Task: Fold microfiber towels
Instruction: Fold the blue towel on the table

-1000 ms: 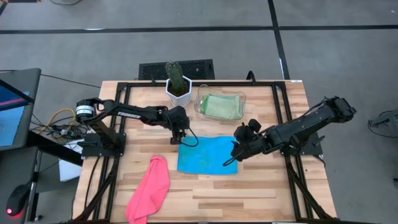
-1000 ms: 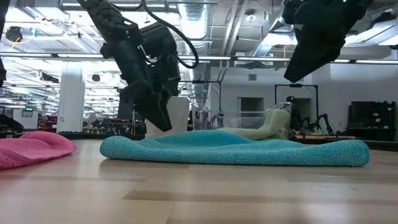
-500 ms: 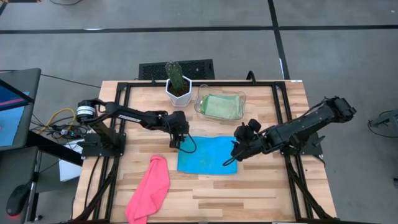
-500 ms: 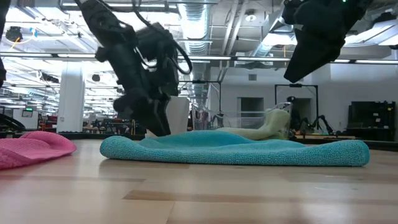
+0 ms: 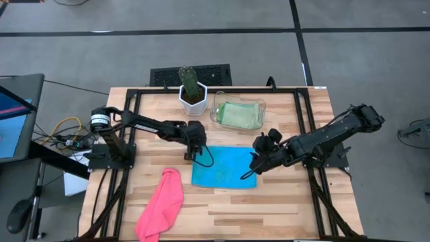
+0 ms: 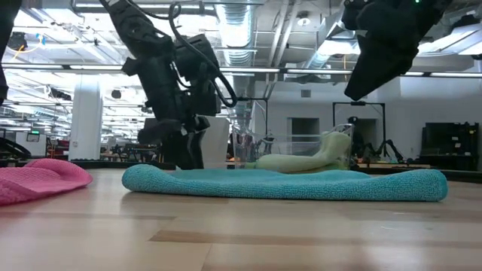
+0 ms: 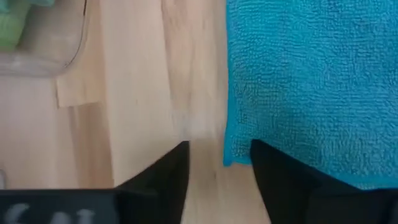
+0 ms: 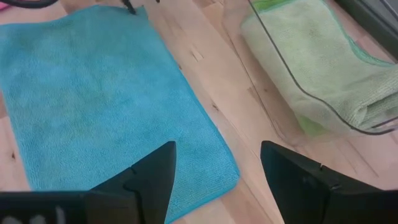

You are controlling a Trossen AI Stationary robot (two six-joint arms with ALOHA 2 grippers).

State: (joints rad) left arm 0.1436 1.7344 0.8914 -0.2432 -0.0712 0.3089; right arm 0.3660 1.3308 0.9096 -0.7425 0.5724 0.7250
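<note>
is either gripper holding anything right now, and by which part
Nothing is held. The left gripper stands open at a corner of the blue towel; the right gripper hovers open.

In the low view the pink towel [image 6: 38, 179] was cut off by the picture's edge. The left wrist view showed only a corner of the turquoise towel [image 7: 311, 87] and an edge of the clear tray [image 7: 43, 43]. The right wrist view cropped the folded green towels [image 8: 311, 62].
</note>
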